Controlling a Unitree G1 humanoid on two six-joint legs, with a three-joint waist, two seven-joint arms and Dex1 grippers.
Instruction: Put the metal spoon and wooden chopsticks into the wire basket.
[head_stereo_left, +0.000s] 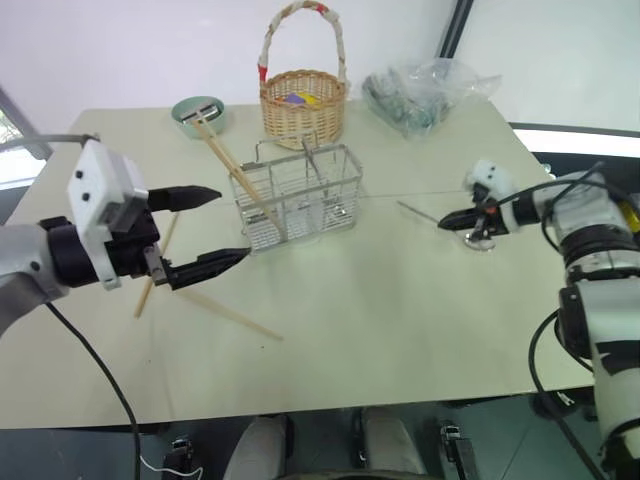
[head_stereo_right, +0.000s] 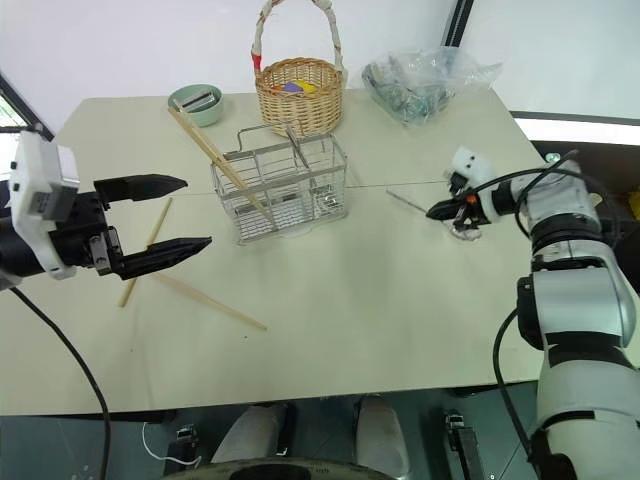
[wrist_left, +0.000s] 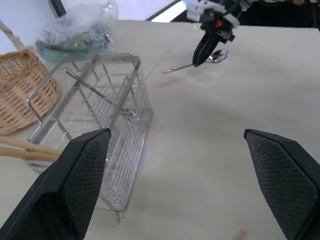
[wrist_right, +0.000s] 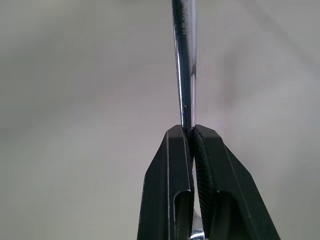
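Spoon (head_stereo_left: 440, 218) sits pinched in the right gripper (head_stereo_left: 447, 222), whose 2 black fingers are clamped tight on the handle close to the bowl; the thin handle juts past the fingertips toward the basket (head_stereo_left: 300, 195), while the bowl hangs just under the wrist; whether the bowl touches the table (head_stereo_left: 400, 320) I cannot tell. Gripping near the bowl leaves the long end free, which should let it be dropped handle-first into a compartment. The basket stands well apart from the spoon, toward the middle of the table, with bare tabletop between them.

Chopsticks are split up: 2 (head_stereo_left: 235, 172) lean together in the basket's left end, tips sticking up and out toward a small green bowl (head_stereo_left: 198, 111), so that part looks done; 2 more lie loose on the table, 1 (head_stereo_left: 235, 315) slanting toward the near edge, 1 (head_stereo_left: 156, 268) partly hidden behind the left gripper (head_stereo_left: 215, 225).

The left gripper hangs above the table beside the basket's left end, jaws spread wide and holding nothing, likely poised for a loose stick. A wicker basket (head_stereo_left: 303, 100) and a plastic bag (head_stereo_left: 420, 92) sit behind the wire one, clear of the path.
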